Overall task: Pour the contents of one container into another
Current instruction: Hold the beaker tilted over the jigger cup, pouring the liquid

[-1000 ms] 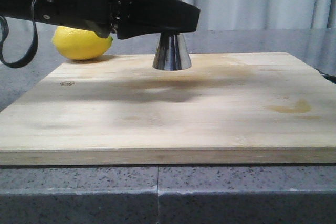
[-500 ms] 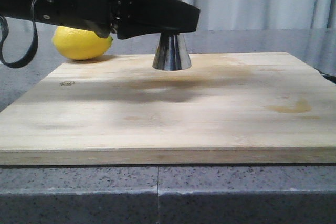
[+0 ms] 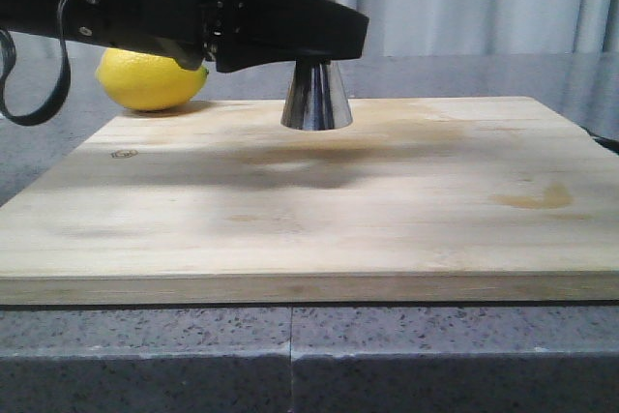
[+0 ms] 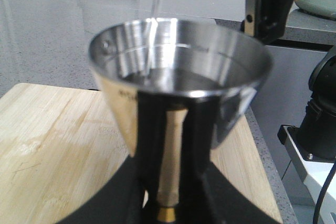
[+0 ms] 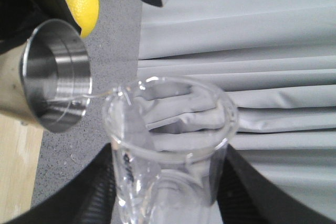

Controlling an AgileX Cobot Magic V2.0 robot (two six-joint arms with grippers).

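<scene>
Right gripper [image 5: 168, 203] is clamped on the beaker [image 5: 170, 145], black fingers [image 5: 89, 192] on both sides of the glass, tipped hard over so its lip sits just above the jigger [image 5: 52, 74]. A thin stream of clear liquid runs from that lip into the jigger's upper cup, and the left wrist view shows it landing on the liquid pooled inside. Left gripper [image 3: 324, 41] holds the jigger [image 3: 316, 97] upright at its narrow waist, jaws closed around it, the gold band just visible between them, with the base held clear above the board [image 3: 309, 220]. A lemon [image 3: 150, 79] sits off the board's far left corner, behind the left arm.
</scene>
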